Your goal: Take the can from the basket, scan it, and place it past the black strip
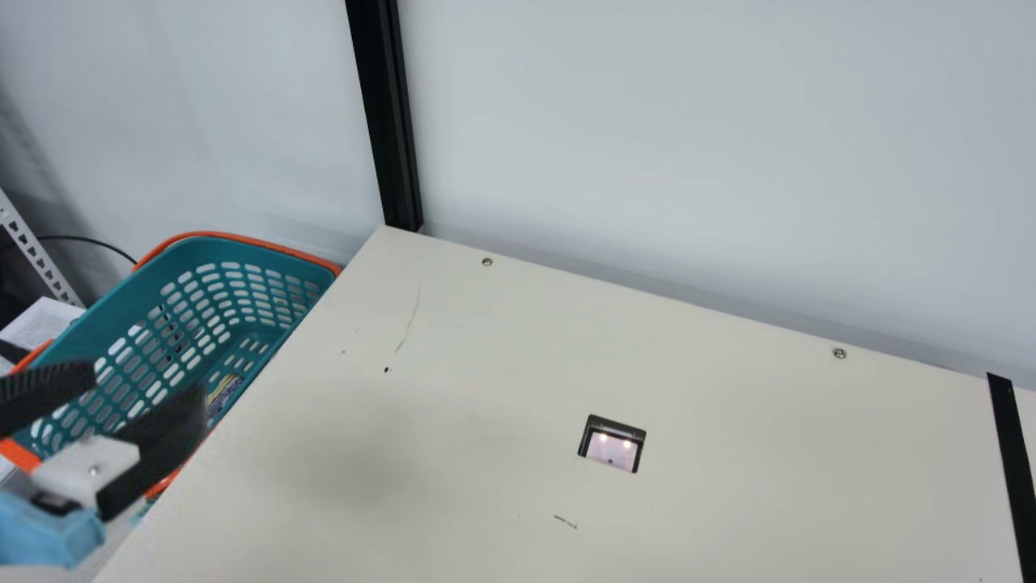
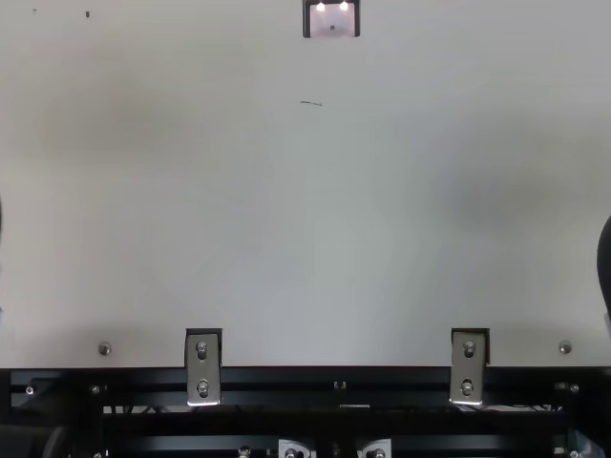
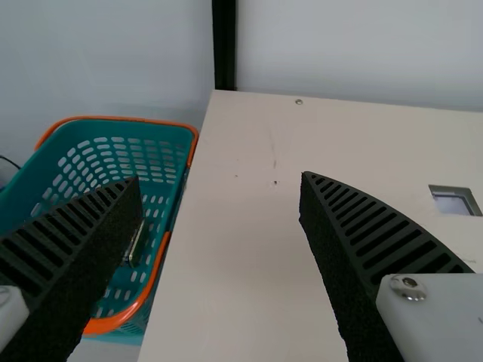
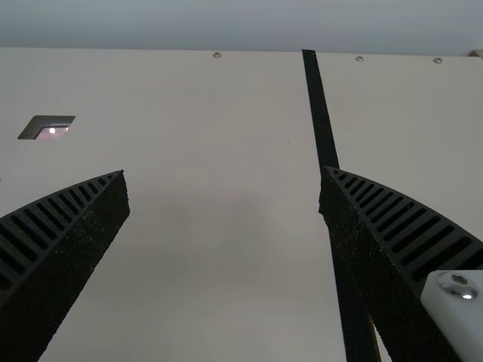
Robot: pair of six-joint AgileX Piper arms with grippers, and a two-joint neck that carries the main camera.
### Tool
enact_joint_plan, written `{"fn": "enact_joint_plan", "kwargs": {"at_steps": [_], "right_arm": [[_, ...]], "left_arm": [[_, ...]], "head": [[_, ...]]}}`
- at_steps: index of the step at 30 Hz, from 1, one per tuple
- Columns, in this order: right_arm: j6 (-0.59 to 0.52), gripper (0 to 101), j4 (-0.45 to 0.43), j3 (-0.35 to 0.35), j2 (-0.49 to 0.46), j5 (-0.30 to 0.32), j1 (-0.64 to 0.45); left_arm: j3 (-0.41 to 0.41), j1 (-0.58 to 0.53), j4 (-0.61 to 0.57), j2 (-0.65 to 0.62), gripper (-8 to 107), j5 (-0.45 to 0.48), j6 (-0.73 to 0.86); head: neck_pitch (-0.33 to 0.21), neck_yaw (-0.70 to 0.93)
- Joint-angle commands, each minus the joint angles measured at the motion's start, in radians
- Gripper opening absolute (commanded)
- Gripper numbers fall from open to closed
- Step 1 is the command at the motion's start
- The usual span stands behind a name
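The patterned can (image 1: 224,393) is held in the teal slotted plastic basket (image 1: 194,249), and black ribbed jaws are spread apart on the left gripper (image 1: 148,387) near it and the right gripper (image 4: 224,172) farther off.

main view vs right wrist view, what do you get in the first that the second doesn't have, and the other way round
Main view: the teal basket, the black post and the left hand.
Right wrist view: the right hand, its fingers apart.
Both: the cream table, the lit scanner window and the black strip.
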Motion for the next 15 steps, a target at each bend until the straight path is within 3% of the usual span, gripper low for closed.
{"fn": "enact_joint_plan", "kwargs": {"at_steps": [1, 8, 15], "right_arm": [[0.0, 101, 0.0, 0.0, 0.0, 0.0, 0.0], [0.0, 101, 0.0, 0.0, 0.0, 0.0, 0.0], [0.0, 101, 0.0, 0.0, 0.0, 0.0, 0.0]], "left_arm": [[-0.04, 0.011, 0.008, 0.065, 90, -0.001, -0.003], [-0.138, 0.119, -0.022, 0.233, 90, -0.021, 0.081], [-0.238, 0.321, -0.125, 0.435, 90, -0.081, 0.303]], "head": [[-0.027, 0.029], [-0.027, 0.029], [-0.027, 0.029]]}}
